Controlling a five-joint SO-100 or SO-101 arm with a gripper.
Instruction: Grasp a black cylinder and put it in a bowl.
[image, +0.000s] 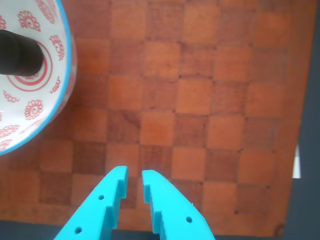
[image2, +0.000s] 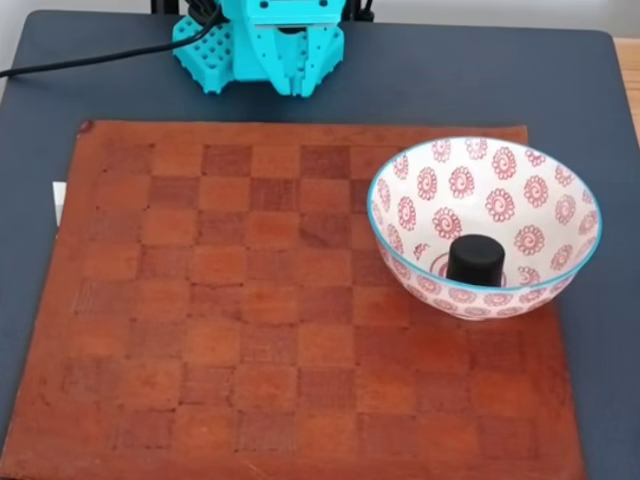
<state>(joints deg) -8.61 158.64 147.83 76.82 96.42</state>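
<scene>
Wrist view: cylinder (image: 17, 57) sits in bowl (image: 47, 95) upper left, well apart from empty gripper (image: 134, 181), slightly spread, over checkerboard (image: 200, 100).

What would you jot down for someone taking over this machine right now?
Claw: empty, fingers slightly apart, hanging over the near edge of the checkered mat in the wrist view; pulled back by the arm's base in the fixed view.
Cylinder: standing upright in the bowl, at the bottom centre.
Bowl: sitting on the mat's right side in the fixed view.
Done: the cylinder is in the bowl and released.
Left: nothing that I can see; the job looks finished.
</scene>
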